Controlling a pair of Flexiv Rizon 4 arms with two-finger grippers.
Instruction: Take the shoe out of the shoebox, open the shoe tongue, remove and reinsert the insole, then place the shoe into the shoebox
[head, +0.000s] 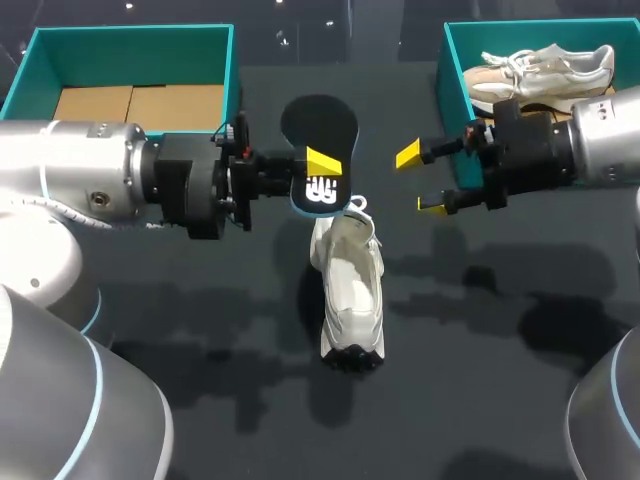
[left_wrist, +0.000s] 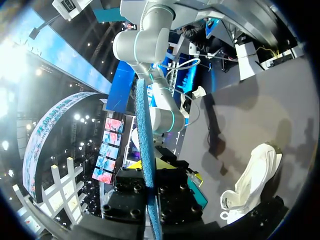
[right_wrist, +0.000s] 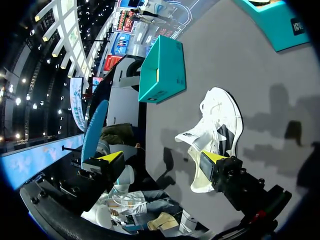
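over table (head: 500, 350) centre, left gripper (head: 318, 177) clamps insole (head: 320, 125); shoe (head: 350, 290) at insole's 6 o'clock; right gripper (head: 420, 181) gaping, 3 o'clock.

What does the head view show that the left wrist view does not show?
Only the head view shows the left shoebox, the second shoe inside the right shoebox, and the dark flat face of the insole. Only the left wrist view shows that insole edge-on, a thin blue strip clamped between the fingers of the left gripper. Both show the white shoe on the table and the right arm.
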